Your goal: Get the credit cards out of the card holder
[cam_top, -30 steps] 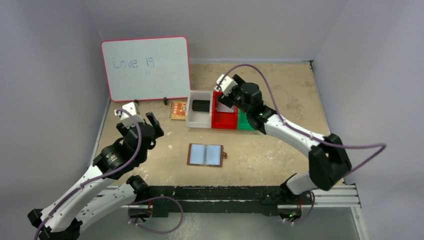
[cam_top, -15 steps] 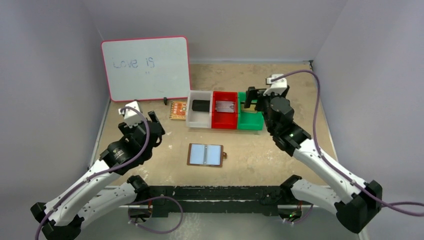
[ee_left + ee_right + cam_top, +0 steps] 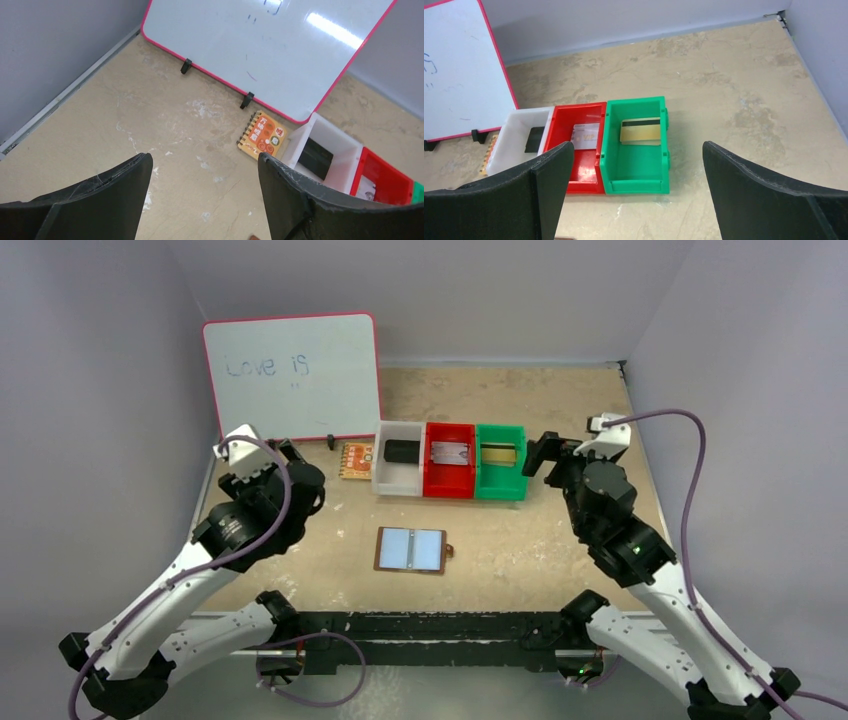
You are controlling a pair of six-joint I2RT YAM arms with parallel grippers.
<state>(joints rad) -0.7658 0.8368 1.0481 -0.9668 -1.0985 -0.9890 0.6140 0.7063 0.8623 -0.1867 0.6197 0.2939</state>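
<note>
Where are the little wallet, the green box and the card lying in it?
card holder point(image 3: 397, 549), top view, its left pale panel.
green bin point(image 3: 636, 186), right wrist view, its near wall.
credit card point(image 3: 640, 133), right wrist view, its gold face below the dark stripe.

Three bins were present: one white bin, one red bin, one green bin. Three credit cards were present, one per bin: black card, pale card, gold card. One card holder, one whiteboard and one spiral notebook were counted.
</note>
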